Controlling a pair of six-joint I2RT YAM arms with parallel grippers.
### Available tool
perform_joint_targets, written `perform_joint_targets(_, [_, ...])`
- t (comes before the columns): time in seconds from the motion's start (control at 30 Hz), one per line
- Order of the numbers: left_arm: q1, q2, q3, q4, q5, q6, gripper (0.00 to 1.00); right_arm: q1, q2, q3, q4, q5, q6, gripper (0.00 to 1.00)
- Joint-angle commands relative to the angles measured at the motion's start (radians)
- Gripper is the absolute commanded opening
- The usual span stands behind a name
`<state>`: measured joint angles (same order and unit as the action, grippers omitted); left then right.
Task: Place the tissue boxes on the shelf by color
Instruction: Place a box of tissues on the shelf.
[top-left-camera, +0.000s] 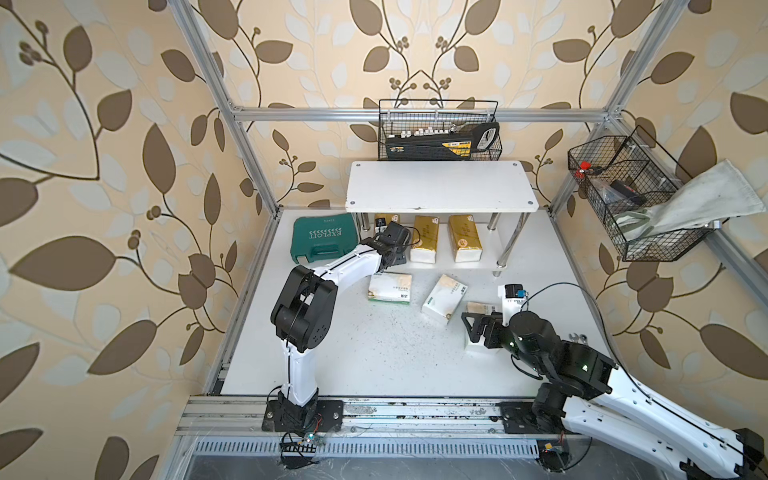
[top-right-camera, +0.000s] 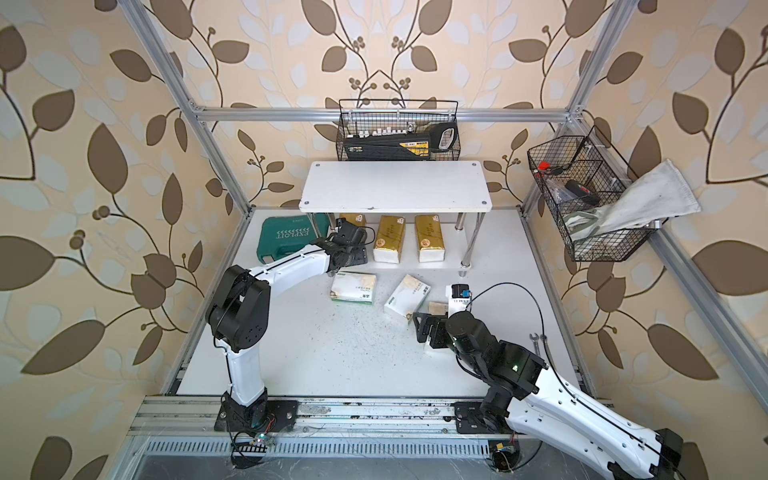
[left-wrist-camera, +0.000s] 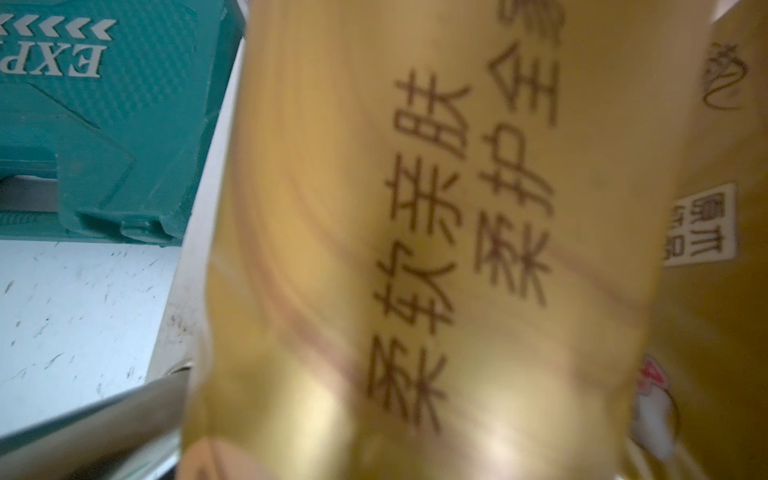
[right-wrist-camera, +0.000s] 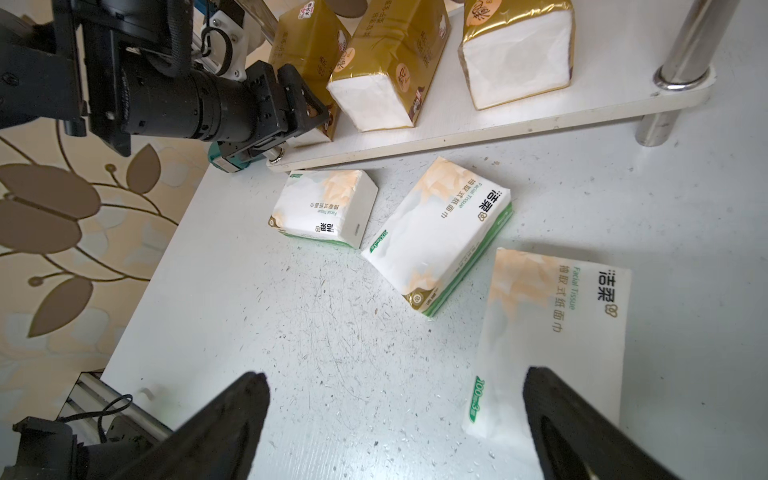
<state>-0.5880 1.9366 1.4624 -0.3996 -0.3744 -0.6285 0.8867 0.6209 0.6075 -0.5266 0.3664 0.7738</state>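
Note:
The shelf (top-left-camera: 440, 187) (top-right-camera: 395, 187) stands at the back with its upper board bare. Three gold tissue boxes (top-left-camera: 424, 239) (top-left-camera: 464, 237) (right-wrist-camera: 515, 54) sit side by side on its lower board. My left gripper (top-left-camera: 395, 249) (right-wrist-camera: 299, 104) is at the front end of the leftmost gold one (left-wrist-camera: 415, 249), which fills the left wrist view and hides the fingers. Three white tissue boxes (top-left-camera: 390, 287) (top-left-camera: 444, 297) (right-wrist-camera: 552, 324) lie on the table in front. My right gripper (right-wrist-camera: 395, 415) (top-left-camera: 478, 328) hovers open and empty, one finger over the nearest white box.
A teal tool case (top-left-camera: 324, 243) (left-wrist-camera: 104, 124) lies left of the shelf. Black wire baskets hang on the back rail (top-left-camera: 440, 133) and on the right rail (top-left-camera: 631, 199), the latter with a cloth. A wrench (top-left-camera: 577, 337) lies at the table's right. A chrome shelf leg (left-wrist-camera: 104, 415) is beside the left gripper.

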Motion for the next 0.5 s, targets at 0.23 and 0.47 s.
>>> perform_joint_targets(0.23, [0.013,0.009,0.064,-0.020,0.011,-0.008,0.99,-0.003,-0.015,0.004,-0.026,0.022,0.001,0.99])
perform_joint_targets(0.47, [0.012,-0.035,0.047,-0.032,0.017,-0.011,0.99,-0.004,-0.019,-0.003,-0.024,0.024,0.005,0.99])
